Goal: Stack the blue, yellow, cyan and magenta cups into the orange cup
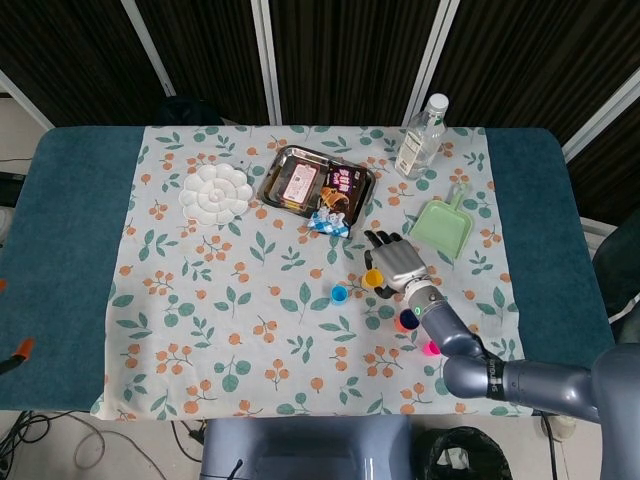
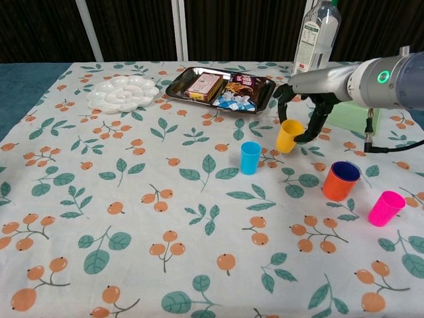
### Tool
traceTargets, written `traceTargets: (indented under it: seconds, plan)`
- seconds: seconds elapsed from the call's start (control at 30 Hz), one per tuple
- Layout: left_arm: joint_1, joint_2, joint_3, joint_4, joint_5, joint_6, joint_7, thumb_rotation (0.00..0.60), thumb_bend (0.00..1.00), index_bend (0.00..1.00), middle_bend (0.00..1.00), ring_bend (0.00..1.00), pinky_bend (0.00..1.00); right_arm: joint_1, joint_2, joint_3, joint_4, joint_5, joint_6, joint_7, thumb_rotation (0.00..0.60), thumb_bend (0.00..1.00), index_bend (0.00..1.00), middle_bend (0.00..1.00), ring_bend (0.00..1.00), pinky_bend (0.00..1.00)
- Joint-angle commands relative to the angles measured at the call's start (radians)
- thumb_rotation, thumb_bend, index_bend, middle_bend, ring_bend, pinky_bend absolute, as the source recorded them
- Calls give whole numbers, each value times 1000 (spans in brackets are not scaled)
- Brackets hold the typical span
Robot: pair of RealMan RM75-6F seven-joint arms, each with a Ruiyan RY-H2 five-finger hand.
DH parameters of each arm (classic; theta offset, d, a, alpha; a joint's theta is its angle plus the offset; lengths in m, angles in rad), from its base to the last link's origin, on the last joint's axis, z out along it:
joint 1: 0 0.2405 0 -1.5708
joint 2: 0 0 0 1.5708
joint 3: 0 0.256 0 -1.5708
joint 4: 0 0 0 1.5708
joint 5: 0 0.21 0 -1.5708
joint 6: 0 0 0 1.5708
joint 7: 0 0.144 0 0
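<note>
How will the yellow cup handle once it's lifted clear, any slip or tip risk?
The yellow cup looks like small thin plastic, so probably light and stiff. Its smooth tapered wall may slip downward in the right hand. It already hangs tilted, so it could tip if set down off-level.

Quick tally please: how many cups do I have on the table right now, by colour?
Yellow cup: 1, held by the right hand
Cyan cup: 1
Orange cup: 1, with a blue cup already inside: 1
Magenta cup: 1
Total: 5 cups
</note>
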Motion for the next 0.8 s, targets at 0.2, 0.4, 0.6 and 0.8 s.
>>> traceTargets:
  seconds: [0.2, 0.4, 0.6, 0.8]
  plan:
    - [1, 1, -1, -4, 2, 5, 0, 600, 187, 168, 97, 0, 0, -19, 204, -10, -173, -23, 2, -7, 600, 416, 490, 0, 69, 115]
    - [3, 2, -2, -8, 2, 9, 0, 600, 187, 168, 97, 0, 0, -80, 334, -54, -305, -138, 38, 1, 600, 417, 490, 0, 68, 115]
    - [4, 3, -4, -8, -3, 9, -4, 600, 187, 168, 97, 0, 0, -175, 405, -105, -384, -279, 87, 44, 600, 416, 489, 0, 68, 115]
    - [2, 1, -3, -7, -1, 8, 2, 600, 187, 168, 97, 0, 0, -239, 420, -137, -404, -388, 102, 87, 600, 416, 490, 0, 68, 115]
